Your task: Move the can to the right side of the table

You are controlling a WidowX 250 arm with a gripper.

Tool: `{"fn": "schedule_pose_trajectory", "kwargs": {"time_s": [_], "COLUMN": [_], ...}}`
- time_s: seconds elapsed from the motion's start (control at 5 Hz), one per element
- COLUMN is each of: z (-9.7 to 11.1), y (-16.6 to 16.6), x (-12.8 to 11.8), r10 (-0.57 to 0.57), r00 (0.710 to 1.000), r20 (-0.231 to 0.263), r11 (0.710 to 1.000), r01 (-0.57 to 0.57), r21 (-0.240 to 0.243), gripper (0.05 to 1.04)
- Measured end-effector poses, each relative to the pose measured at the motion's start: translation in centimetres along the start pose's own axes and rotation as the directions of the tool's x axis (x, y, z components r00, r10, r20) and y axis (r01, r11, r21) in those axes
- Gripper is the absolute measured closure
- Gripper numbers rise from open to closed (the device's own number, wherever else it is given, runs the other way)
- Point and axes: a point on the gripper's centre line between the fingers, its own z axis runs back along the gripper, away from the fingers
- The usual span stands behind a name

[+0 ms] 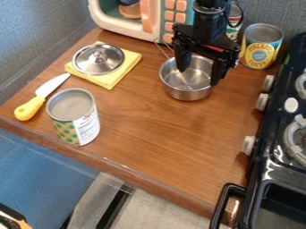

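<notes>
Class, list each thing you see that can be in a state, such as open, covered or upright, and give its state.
Pincer, open
Pot, upright, uncovered
Lid, off the pot, knob up
Cloth, flat under the lid
Knife, lying flat
Near can, upright
Yellow can, upright
Back can, upright, partly hidden
Microwave, door unclear
Stove, unclear whether on

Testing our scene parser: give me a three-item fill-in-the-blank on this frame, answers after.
The lid lies on a cloth coloured ____.
Of the knife and the stove, the green-dotted can stands nearer the ____.
The gripper hangs over the pot, its fingers ____ (apart or together).

Missing words: yellow; knife; apart.
</notes>
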Motion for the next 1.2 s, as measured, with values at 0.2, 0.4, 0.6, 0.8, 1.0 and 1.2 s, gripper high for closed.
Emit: {"fn": "schedule_pose_trajectory", "kwargs": {"time_s": [0.2, 0.4, 0.6, 0.8, 1.0, 1.2], "z": [-1.2, -1.6, 0.5, 2.3, 2.4, 2.2], "y": [-0.1, 0.9, 2.7, 5.0, 8.2, 11.9], "x": [-0.5, -1.2, -1.6, -2.7, -3.9, -5.6], "r10": [-0.006, -0.006, 0.019, 0.049, 0.105, 0.133], "r00": [0.999, 0.998, 1.000, 0.999, 0.994, 0.991], "r20": [-0.035, -0.060, -0.015, 0.018, -0.007, -0.035], "r11": [1.000, 1.000, 1.000, 0.999, 0.994, 0.989], "r01": [0.006, 0.006, -0.020, -0.049, -0.105, -0.130], "r21": [-0.004, -0.011, -0.025, -0.020, 0.006, 0.066], "gripper": [0.083, 0.083, 0.083, 0.083, 0.083, 0.083]}}
